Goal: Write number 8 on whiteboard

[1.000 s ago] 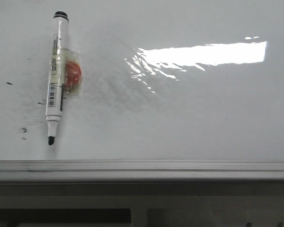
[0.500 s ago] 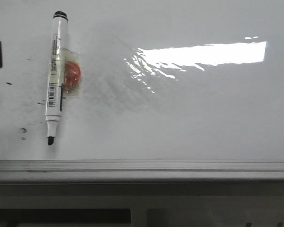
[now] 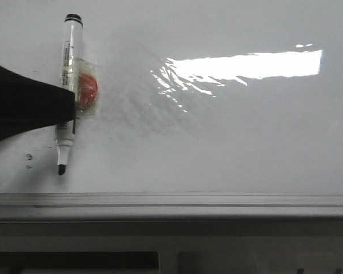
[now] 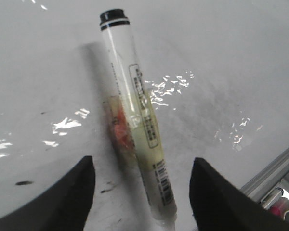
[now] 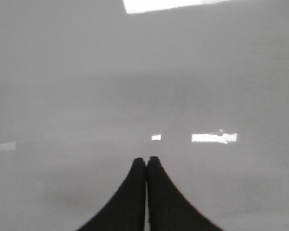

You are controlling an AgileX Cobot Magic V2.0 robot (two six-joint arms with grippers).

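Note:
The whiteboard (image 3: pixel 228 142) lies flat and glossy, and no number 8 shows on it. A white marker (image 3: pixel 70 51) with a black end cap rests on the board at the left, its uncapped black tip (image 3: pixel 62 169) toward the near edge. An orange-red piece (image 3: pixel 89 90) is taped to its barrel. My left gripper (image 3: pixel 63 105) reaches in from the left over the marker's lower barrel. In the left wrist view it (image 4: pixel 140 163) is open, its fingers on either side of the marker (image 4: pixel 135 96) without touching. My right gripper (image 5: pixel 147 160) is shut and empty over bare board.
The board's pale grey frame edge (image 3: pixel 171 202) runs along the near side, with a darker structure below it. Small black specks (image 3: pixel 27 156) and faint grey smudges lie beside the marker. A bright light reflection (image 3: pixel 246 64) sits on the board to the right.
My left gripper has come in from the left edge of the front view and now covers the marker's lower barrel. The marker has not moved.

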